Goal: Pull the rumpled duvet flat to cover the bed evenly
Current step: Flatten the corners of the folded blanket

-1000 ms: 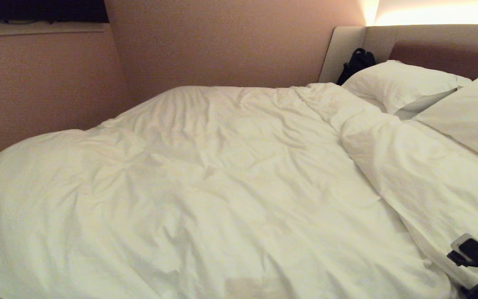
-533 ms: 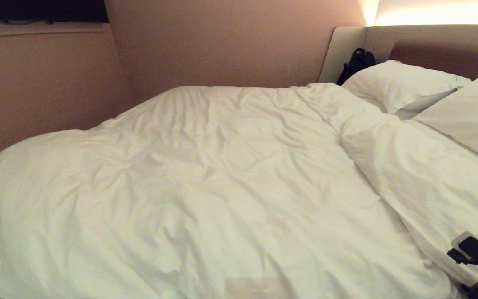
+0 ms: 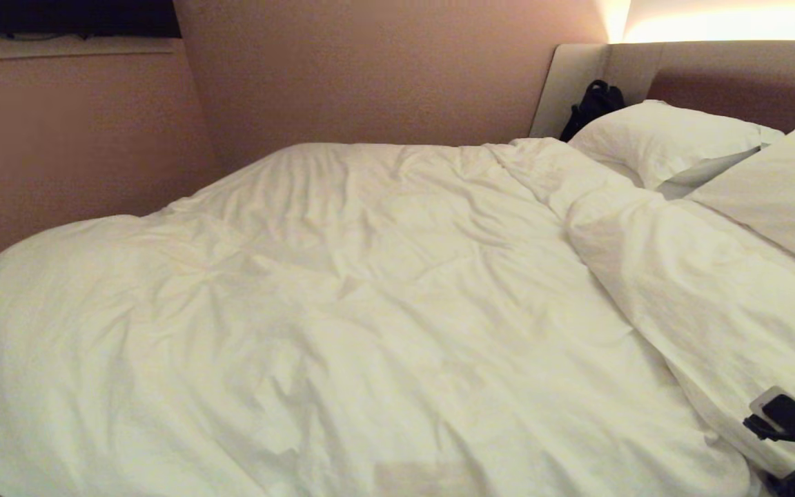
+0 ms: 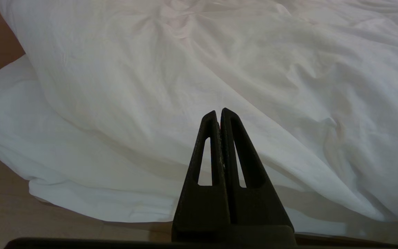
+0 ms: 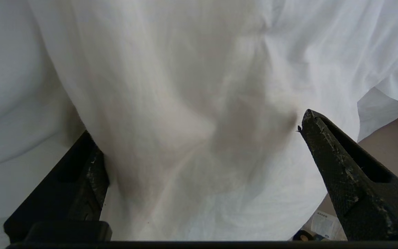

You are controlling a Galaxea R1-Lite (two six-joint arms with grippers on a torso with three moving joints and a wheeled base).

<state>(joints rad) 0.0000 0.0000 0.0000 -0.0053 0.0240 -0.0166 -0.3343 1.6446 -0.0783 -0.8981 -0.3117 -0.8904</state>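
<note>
A: Start with your head view. What do you have?

B: You're looking down on the bed (image 3: 580,76), its padded headboard at the far right. The duvet (image 3: 342,310) lies rumpled across nearly all of the mattress, with a thick fold turned back on the right, just below two pillows (image 3: 660,138). A dark bag (image 3: 594,103) leans at the headboard corner. Your right end effector (image 3: 787,428) shows at the lower right edge, against that folded part.

A: And your left wrist view?

B: Your left end effector (image 4: 219,114) has its fingers pressed together, holding nothing. It points at the duvet's hanging edge, apart from it, with the sheet (image 4: 19,114) bulging out beneath the duvet and the floor (image 4: 9,207) below.

A: Your right wrist view?

B: Your right end effector (image 5: 199,138) is spread wide, with duvet cloth (image 5: 185,103) bunched between the two fingers. One finger (image 5: 88,166) is touching the cloth; you can't tell whether the other does.
</note>
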